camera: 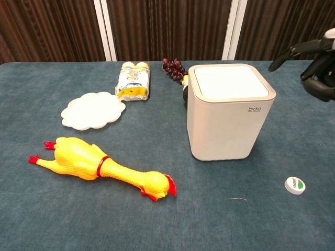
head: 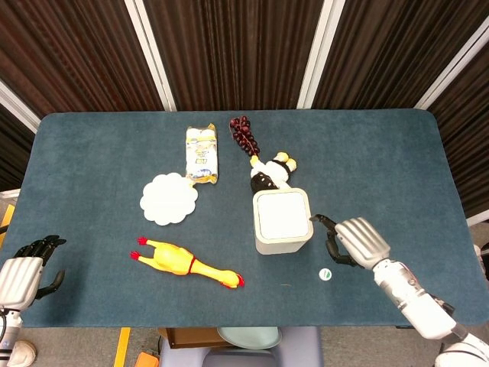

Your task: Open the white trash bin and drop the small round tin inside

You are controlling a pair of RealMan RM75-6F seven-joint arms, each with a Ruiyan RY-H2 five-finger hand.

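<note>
Lab setup — carpeted table (head: 92, 153), dark slatted panels (head: 237, 46).
</note>
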